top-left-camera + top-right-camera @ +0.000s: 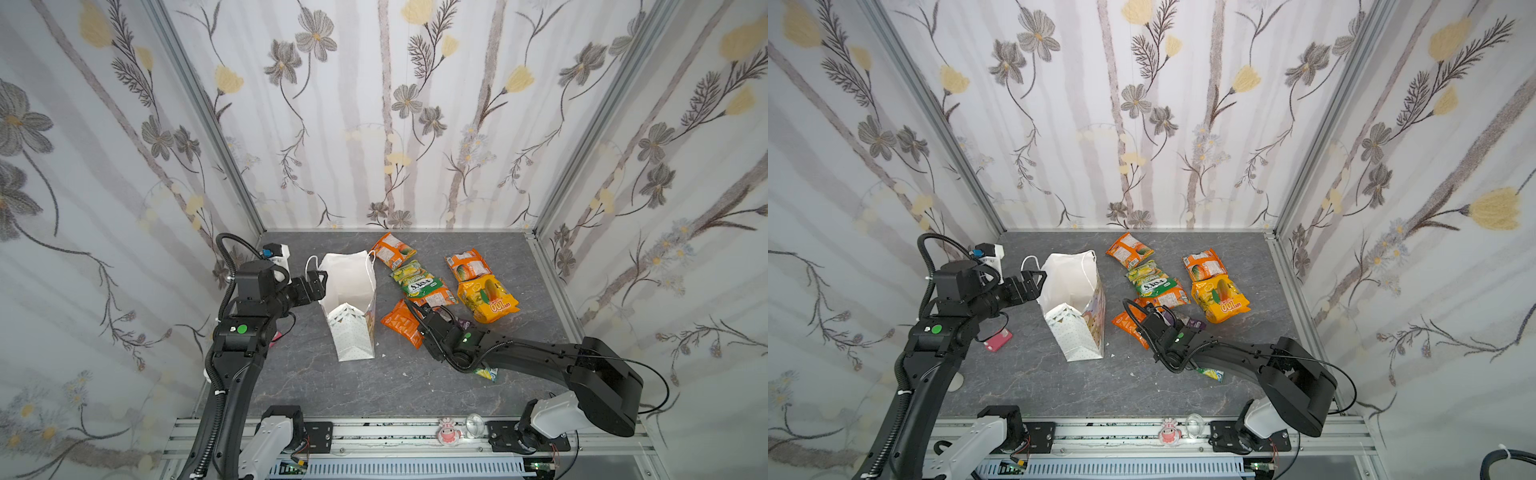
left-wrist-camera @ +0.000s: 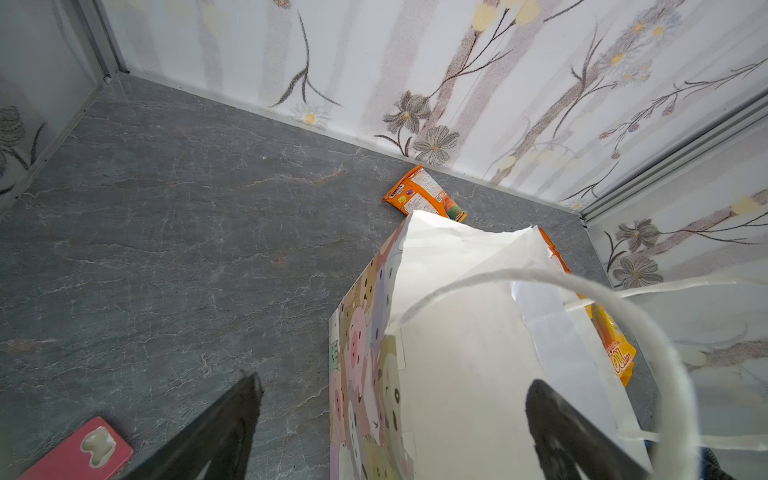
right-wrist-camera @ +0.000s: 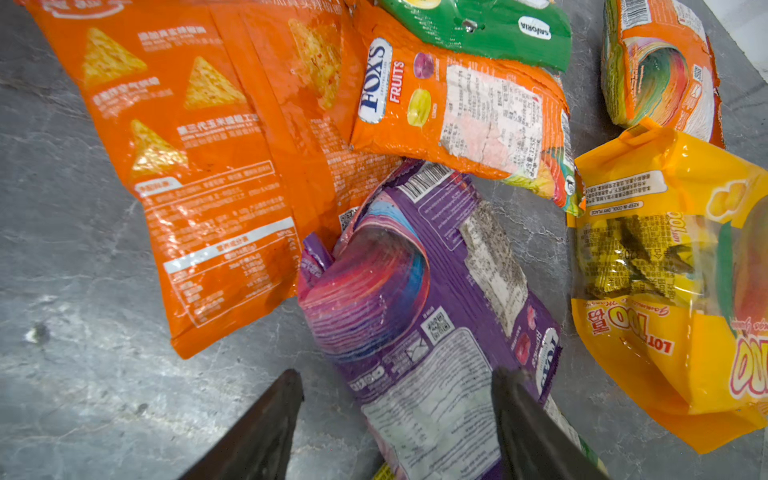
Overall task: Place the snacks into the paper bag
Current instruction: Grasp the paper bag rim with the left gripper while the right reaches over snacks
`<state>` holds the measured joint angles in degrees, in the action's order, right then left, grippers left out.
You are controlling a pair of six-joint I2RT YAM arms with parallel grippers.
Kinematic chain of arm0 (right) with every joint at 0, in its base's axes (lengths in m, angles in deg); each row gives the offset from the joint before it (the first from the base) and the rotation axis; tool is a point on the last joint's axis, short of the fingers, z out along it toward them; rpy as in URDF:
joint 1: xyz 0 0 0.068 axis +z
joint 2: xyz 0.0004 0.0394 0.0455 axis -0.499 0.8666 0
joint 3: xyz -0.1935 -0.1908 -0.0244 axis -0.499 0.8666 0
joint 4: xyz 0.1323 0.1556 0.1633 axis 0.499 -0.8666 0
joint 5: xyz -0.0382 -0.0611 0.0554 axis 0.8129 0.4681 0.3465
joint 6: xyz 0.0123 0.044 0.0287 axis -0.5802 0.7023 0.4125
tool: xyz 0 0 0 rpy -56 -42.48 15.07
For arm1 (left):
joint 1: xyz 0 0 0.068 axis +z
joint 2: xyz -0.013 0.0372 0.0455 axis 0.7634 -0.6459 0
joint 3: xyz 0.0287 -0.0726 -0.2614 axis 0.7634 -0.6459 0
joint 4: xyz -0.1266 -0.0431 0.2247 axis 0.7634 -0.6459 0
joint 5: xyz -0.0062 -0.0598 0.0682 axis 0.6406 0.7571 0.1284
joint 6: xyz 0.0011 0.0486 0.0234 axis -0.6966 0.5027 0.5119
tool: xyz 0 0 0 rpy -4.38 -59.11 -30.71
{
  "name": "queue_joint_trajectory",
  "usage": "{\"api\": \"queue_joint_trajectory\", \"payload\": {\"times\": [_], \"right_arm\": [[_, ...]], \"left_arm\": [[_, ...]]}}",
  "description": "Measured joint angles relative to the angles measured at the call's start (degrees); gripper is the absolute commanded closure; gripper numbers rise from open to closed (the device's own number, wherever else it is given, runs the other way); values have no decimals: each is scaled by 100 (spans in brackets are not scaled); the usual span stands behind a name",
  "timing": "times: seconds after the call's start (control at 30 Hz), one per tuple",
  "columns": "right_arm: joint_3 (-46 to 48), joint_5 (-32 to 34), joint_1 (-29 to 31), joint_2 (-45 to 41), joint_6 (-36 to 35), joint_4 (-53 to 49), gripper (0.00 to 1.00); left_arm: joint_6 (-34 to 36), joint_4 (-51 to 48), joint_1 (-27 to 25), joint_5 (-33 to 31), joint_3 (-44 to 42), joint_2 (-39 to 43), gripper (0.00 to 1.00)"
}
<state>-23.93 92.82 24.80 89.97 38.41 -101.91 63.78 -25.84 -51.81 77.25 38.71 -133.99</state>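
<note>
FOX'S FRUITS on orange packet (image 3: 457,112), LOT 100 on yellow packet (image 3: 665,291)

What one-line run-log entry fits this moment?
left gripper: open, straddling paper bag wall | right gripper: open over purple packet | paper bag: upright

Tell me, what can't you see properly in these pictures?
- Paper bag bottom: both top views, hidden by its own walls; contents unknown.
- Purple packet: both top views, mostly under the right gripper.
- Green-yellow packet: both top views, covered by the right arm; label unreadable.

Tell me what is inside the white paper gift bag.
Only bare white inner walls show inside the white paper gift bag; nothing else is in view there. Its near wall hides the bottom.
</note>
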Motion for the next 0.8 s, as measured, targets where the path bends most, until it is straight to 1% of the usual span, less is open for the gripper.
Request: {"api": "queue_joint_trajectory", "payload": {"times": [0.3, 0.6, 0.8], "right_arm": [[-9, 151, 0, 374, 2, 175, 31], [-66, 295, 0, 466, 13, 179, 39], [-160, 374, -11, 612, 52, 140, 52]], "left_arm": [[-20, 7, 0, 35, 7, -4, 0], [-20, 28, 0, 39, 2, -20, 0], [-24, 72, 0, 125, -7, 46, 0]]}}
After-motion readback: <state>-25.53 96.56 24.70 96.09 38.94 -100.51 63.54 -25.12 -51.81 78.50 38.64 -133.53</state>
